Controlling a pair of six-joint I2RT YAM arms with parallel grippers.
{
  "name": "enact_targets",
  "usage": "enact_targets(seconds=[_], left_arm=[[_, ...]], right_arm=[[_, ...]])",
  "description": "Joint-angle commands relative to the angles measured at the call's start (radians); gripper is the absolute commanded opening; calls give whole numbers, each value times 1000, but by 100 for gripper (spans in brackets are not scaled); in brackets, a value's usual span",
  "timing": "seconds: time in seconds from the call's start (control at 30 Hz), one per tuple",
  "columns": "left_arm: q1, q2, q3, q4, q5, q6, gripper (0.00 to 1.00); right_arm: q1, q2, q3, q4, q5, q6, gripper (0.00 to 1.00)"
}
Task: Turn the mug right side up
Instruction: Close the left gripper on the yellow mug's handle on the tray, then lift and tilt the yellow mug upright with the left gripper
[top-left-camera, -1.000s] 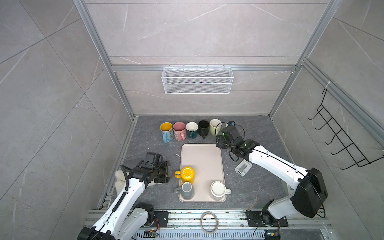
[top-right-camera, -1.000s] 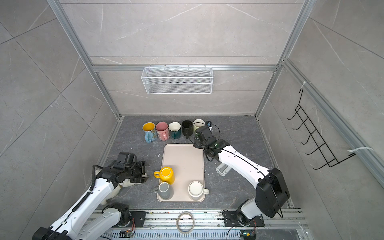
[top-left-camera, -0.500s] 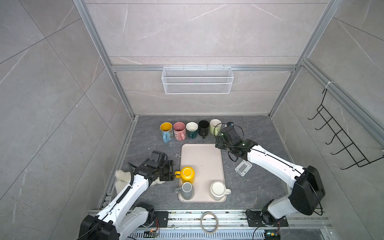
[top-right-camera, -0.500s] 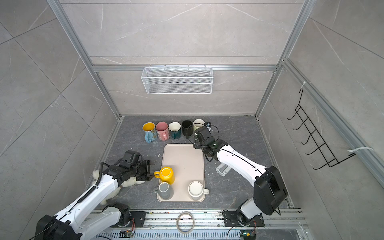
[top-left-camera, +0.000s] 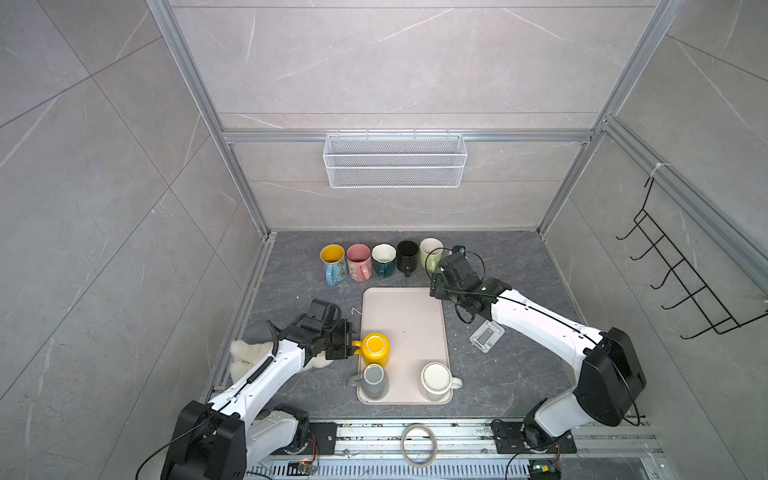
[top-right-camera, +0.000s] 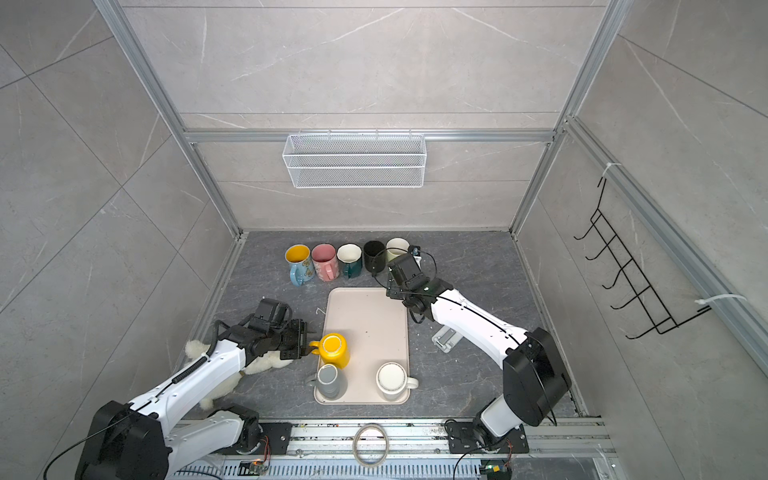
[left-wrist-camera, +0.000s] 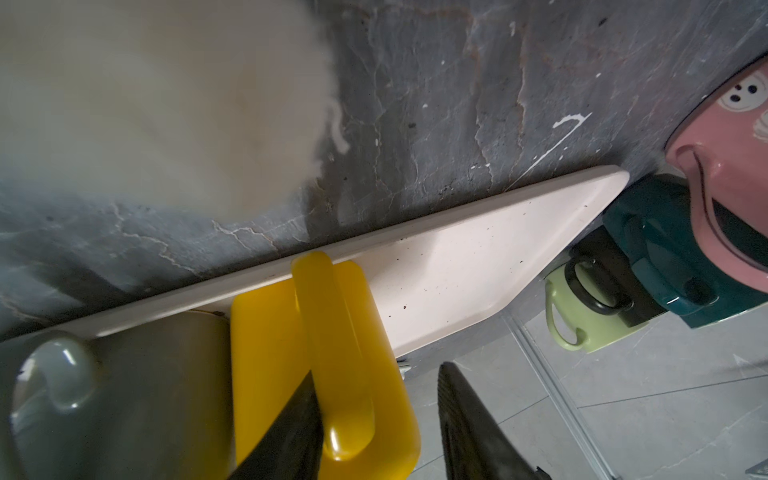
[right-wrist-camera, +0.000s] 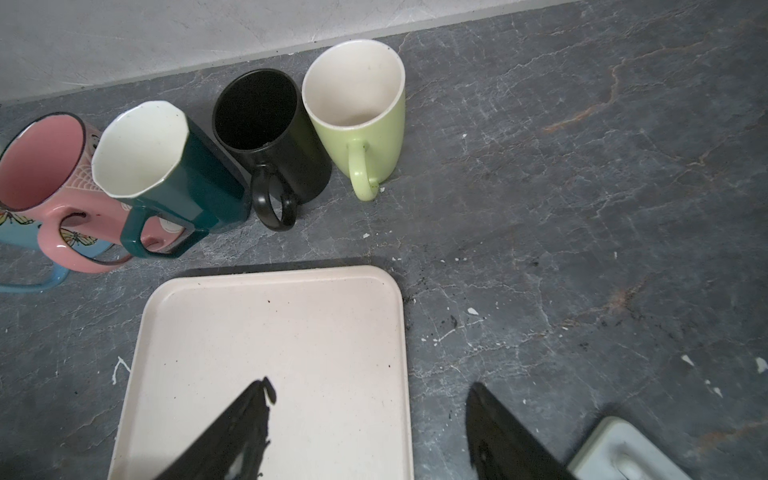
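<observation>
A yellow mug (top-left-camera: 375, 349) (top-right-camera: 333, 350) stands bottom up on the left side of the beige tray (top-left-camera: 407, 307), its handle (left-wrist-camera: 328, 332) pointing left over the tray's rim. My left gripper (top-left-camera: 348, 345) (left-wrist-camera: 378, 371) is open and straddles that handle. One finger (left-wrist-camera: 291, 428) rests against the handle, while the other stands apart from it. My right gripper (top-left-camera: 434, 291) (right-wrist-camera: 370, 384) hangs open and holds nothing above the tray's far right corner (right-wrist-camera: 386, 282).
A grey mug (top-left-camera: 373, 380) and a white mug (top-left-camera: 435, 380) stand bottom up at the tray's near end. Several upright mugs (top-left-camera: 383, 259) line the back. A white fluffy thing (top-left-camera: 245, 357) lies under my left arm. A small white plastic part (top-left-camera: 486, 336) lies right of the tray.
My left gripper has moved right to the yellow mug's handle and its jaws have narrowed around it. My right gripper has barely moved.
</observation>
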Motion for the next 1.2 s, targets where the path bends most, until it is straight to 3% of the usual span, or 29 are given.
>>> enact_targets(seconds=[0.0,0.2,0.57,0.77,1.03,1.17], left_arm=[[-6,13,6,39,32,-9,40],[-6,29,-2,65,40,-10,31],[-6,75,-11,120,60,-9,28],[-6,98,-13,154,68,-5,15],[-6,118,-40,362,54,47,0],[-6,121,-54,541,36,117,0]], right_arm=[[8,17,13,-26,24,14,76],[7,27,15,-26,27,14,76],[8,37,22,-32,30,13,76],[7,38,21,-40,39,13,76],[7,31,20,-55,49,10,76],[7,19,15,-60,52,7,76]])
